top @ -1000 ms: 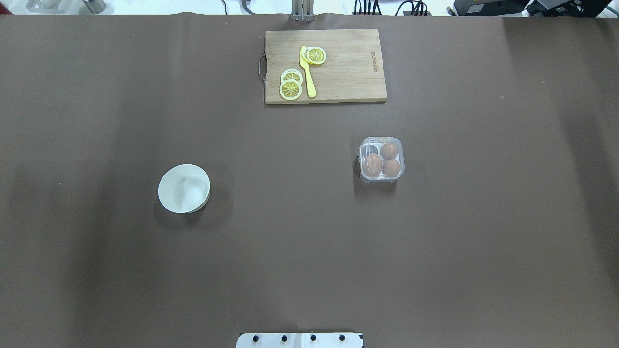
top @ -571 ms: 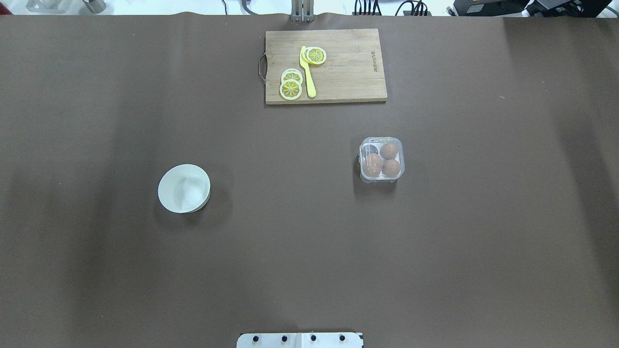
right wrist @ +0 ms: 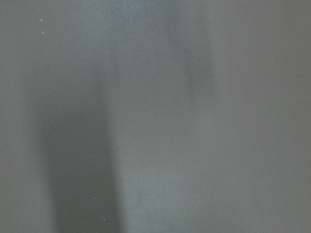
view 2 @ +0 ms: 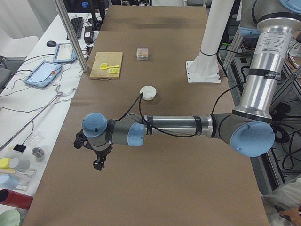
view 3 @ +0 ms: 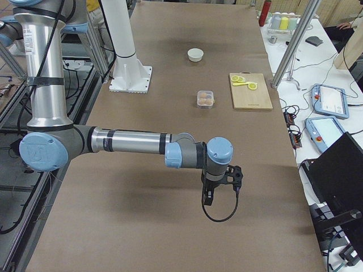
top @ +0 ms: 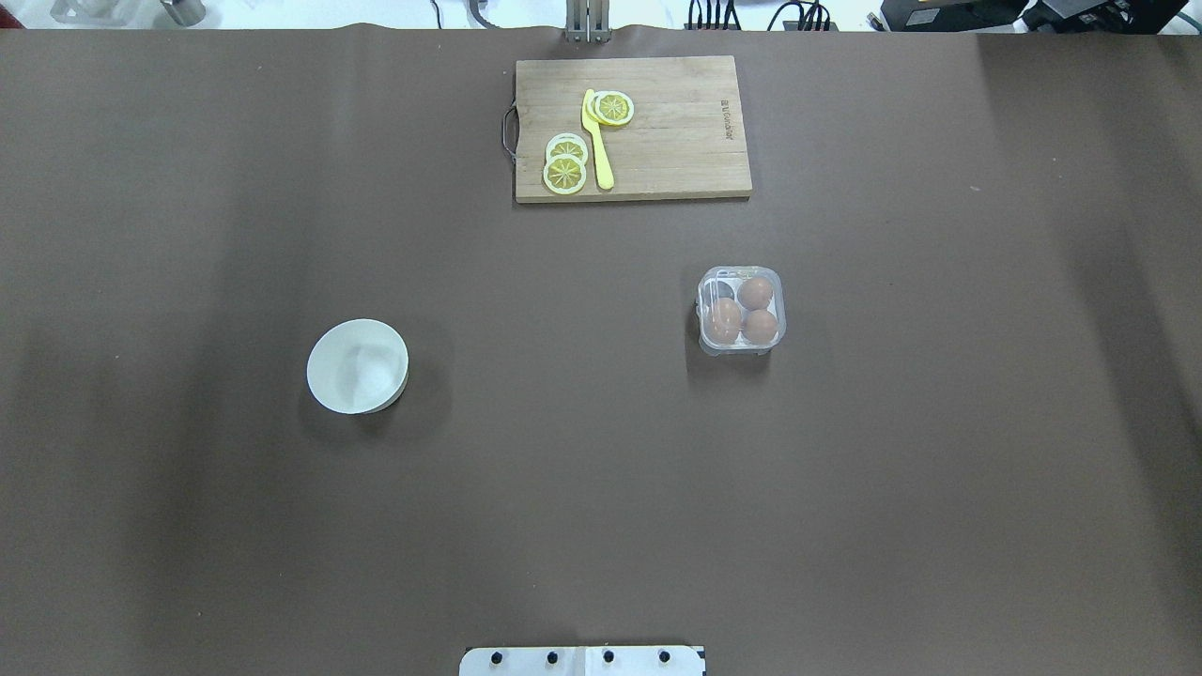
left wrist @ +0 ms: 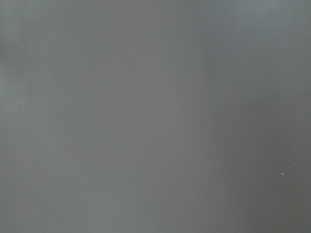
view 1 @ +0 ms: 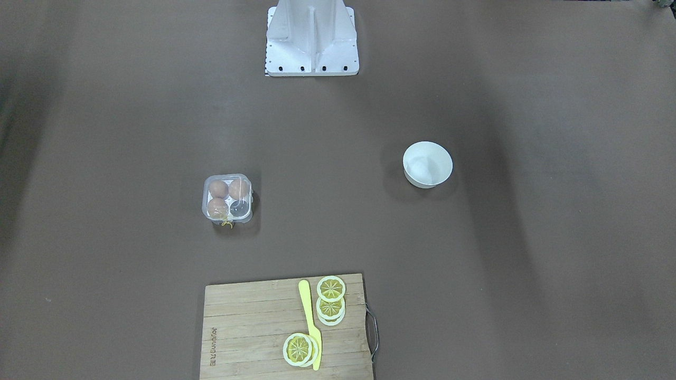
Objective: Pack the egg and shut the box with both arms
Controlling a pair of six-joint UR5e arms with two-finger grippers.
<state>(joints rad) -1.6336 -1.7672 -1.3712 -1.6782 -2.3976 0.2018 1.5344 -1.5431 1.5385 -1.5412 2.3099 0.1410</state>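
Observation:
The clear box stands right of the table's middle and also shows in the front view. It holds three brown eggs, among them the egg; one cell looks dark and empty. Its lid seems to lie down over the cells, and a yellow string hangs at one edge. Both arms reach out well above the table's two ends. My left gripper and right gripper show only in the side views, far from the box, so I cannot tell whether they are open. Both wrist views show only bare table.
A white bowl stands left of the middle. A wooden cutting board with lemon slices and a yellow knife lies at the far edge. The robot's white base is at the near edge.

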